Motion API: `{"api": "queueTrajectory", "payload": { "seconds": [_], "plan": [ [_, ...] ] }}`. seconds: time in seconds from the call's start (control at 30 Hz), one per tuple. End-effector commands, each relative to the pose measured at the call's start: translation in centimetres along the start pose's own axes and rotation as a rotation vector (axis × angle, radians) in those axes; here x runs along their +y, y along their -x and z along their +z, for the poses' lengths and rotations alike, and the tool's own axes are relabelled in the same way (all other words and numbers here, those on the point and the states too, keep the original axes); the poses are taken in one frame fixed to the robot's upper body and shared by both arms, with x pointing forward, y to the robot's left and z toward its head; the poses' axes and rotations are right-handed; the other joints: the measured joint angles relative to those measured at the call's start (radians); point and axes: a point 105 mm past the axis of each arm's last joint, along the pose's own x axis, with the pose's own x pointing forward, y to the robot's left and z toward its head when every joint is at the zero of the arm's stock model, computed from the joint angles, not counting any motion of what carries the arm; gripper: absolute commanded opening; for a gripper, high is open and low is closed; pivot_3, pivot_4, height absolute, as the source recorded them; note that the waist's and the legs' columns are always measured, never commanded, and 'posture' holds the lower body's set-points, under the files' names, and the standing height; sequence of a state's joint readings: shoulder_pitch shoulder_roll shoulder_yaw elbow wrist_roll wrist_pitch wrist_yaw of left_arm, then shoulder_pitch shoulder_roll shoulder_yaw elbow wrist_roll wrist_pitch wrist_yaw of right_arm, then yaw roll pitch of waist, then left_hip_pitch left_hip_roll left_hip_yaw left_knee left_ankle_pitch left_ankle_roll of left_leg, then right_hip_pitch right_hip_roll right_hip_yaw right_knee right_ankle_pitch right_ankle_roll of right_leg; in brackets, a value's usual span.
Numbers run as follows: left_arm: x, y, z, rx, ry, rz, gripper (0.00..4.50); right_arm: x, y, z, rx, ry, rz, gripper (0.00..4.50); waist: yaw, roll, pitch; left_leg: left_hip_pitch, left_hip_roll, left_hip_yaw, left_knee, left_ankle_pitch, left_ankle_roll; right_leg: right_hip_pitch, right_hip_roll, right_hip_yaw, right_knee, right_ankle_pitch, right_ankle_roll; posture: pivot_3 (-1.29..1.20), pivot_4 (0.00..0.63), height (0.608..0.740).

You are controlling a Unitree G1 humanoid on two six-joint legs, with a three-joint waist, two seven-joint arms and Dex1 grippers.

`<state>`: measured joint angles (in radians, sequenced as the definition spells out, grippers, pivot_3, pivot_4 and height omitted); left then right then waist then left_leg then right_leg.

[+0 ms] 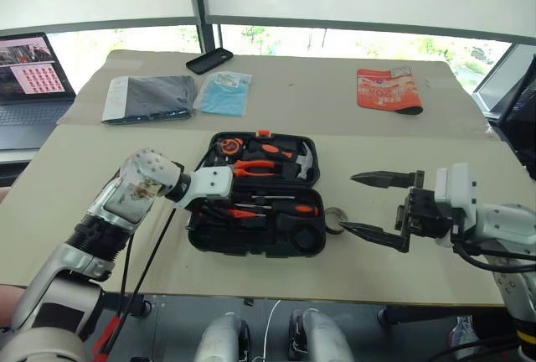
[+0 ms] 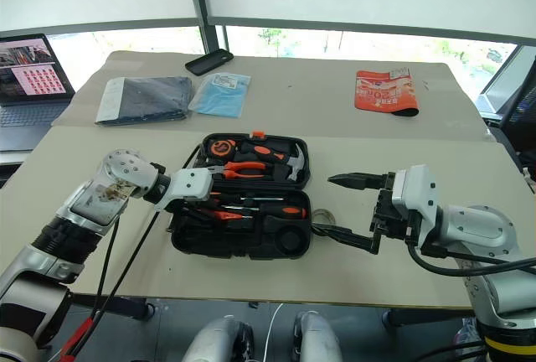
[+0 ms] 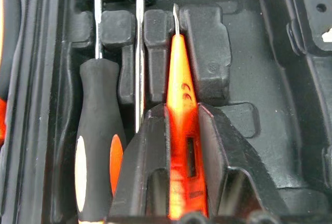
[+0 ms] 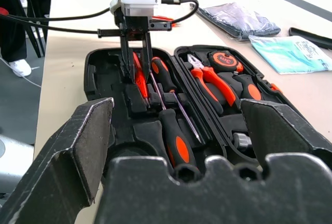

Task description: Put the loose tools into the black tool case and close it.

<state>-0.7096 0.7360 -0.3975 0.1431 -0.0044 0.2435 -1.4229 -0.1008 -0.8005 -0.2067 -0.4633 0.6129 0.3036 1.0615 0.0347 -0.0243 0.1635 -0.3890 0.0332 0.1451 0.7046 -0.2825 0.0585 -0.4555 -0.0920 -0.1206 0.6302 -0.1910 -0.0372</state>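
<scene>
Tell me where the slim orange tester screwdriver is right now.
The tester screwdriver is pinched in the left gripper, down in the near half of the open tool case, beside the two black-handled screwdrivers.

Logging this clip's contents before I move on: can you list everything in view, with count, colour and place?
Moulded plastic tool case: 1, black, open at table centre.
Pliers, hammer, tape measure: 1 each, orange-and-black, far half of case.
Screwdrivers: 2, orange-and-black handles, near half.
Slim tester screwdriver: 1, orange, over near half, between left fingers.
Tape roll: 1, clear, on table right of case.
Phone: 1, black, far edge.
Folded cloth: 1, dark grey, far left.
Packet: 1, light blue, beside cloth.
Pouch: 1, red, far right.
Laptop: 1, far left.
Left gripper: shut on tester.
Right gripper: open, right of case.
</scene>
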Motion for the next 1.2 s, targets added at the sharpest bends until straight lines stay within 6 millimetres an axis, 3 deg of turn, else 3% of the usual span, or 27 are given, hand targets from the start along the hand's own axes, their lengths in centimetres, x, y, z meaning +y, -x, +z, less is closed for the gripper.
{"api": "queueTrajectory", "payload": {
  "seconds": [0.03, 0.27, 0.47, 0.6, 0.77, 0.8, 0.87, 0.97, 1.2],
  "plan": [
    [-1.0, -1.5, -0.5, 0.025, 0.022, -0.053, 0.43, 0.2, -0.3, 0.9, -0.031, 0.015, 0.017, 4.5, 0.002, 0.0, 0.0, 0.0, 0.0, 0.0, 0.0, 0.0, 0.0, 0.0, 0.0, 0.0, 0.0, 0.0, 0.0, 0.0, 0.15, 0.74],
    [-0.5, -1.2, -0.6, 0.025, 0.037, -0.018, 0.43, 0.3, -0.5, 0.9, -0.035, 0.008, 0.022, 4.5, 0.005, 0.0, 0.0, 0.0, 0.0, 0.0, 0.002, 0.0, 0.001, 0.001, 0.0, 0.0, 0.0, 0.0, 0.001, 0.0, 0.15, 0.74],
    [0.9, 0.7, 1.9, -0.2, -0.004, 0.097, 2.38, 0.6, -0.5, 0.7, -0.035, -0.006, 0.026, 4.5, 0.009, 0.0, 0.0, -0.001, 0.0, -0.001, 0.002, 0.0, 0.001, 0.001, -0.001, 0.0, 0.0, 0.0, 0.001, 0.0, 0.15, 0.74],
    [0.9, 2.5, 3.3, -0.347, -0.011, 0.13, 2.38, 0.7, -0.5, 0.6, -0.032, -0.017, 0.031, 4.5, 0.004, 0.0, 0.0, -0.007, 0.001, -0.003, 0.009, -0.001, 0.003, -0.001, 0.0, -0.002, 0.001, 0.001, 0.002, 0.0, 0.15, 0.74],
    [0.7, 3.1, 3.1, -0.411, 0.01, 0.159, 2.38, 0.8, -0.6, 0.5, -0.031, -0.025, 0.035, 4.5, -0.001, 0.0, 0.0, -0.007, 0.0, -0.003, 0.01, -0.001, 0.003, -0.001, -0.001, -0.001, 0.001, 0.002, 0.003, 0.0, 0.15, 0.74],
    [0.7, 3.2, 3.1, -0.435, 0.015, 0.171, 1.88, 0.8, -0.7, 0.4, -0.032, -0.026, 0.035, 4.5, -0.001, 0.0, 0.0, -0.007, 0.0, -0.003, 0.01, -0.001, 0.003, -0.001, -0.001, -0.001, 0.001, 0.002, 0.003, 0.0, 0.15, 0.74],
    [0.3, 3.1, 2.9, -0.49, 0.017, 0.164, 1.34, 0.8, -0.7, 0.4, -0.032, -0.029, 0.035, 4.5, 0.0, 0.0, 0.0, -0.007, 0.0, -0.003, 0.01, 0.0, 0.002, -0.001, 0.0, -0.001, 0.001, 0.002, 0.003, 0.0, 0.15, 0.74],
    [-0.1, 2.6, 2.2, -0.515, 0.01, 0.168, 0.17, 0.8, -0.7, 0.3, -0.033, -0.031, 0.032, 4.5, 0.001, 0.0, 0.0, -0.007, 0.0, -0.003, 0.01, 0.0, 0.002, -0.001, 0.0, -0.001, 0.001, 0.002, 0.003, 0.0, 0.15, 0.74],
    [-1.2, 0.7, 0.6, -0.476, -0.021, 0.106, 0.03, 0.8, -0.6, 0.1, -0.039, -0.035, 0.023, 4.5, 0.002, 0.0, 0.0, -0.007, 0.0, -0.003, 0.01, -0.001, 0.004, -0.001, -0.001, -0.002, 0.001, 0.002, 0.003, 0.0, 0.15, 0.74]
  ]
}}
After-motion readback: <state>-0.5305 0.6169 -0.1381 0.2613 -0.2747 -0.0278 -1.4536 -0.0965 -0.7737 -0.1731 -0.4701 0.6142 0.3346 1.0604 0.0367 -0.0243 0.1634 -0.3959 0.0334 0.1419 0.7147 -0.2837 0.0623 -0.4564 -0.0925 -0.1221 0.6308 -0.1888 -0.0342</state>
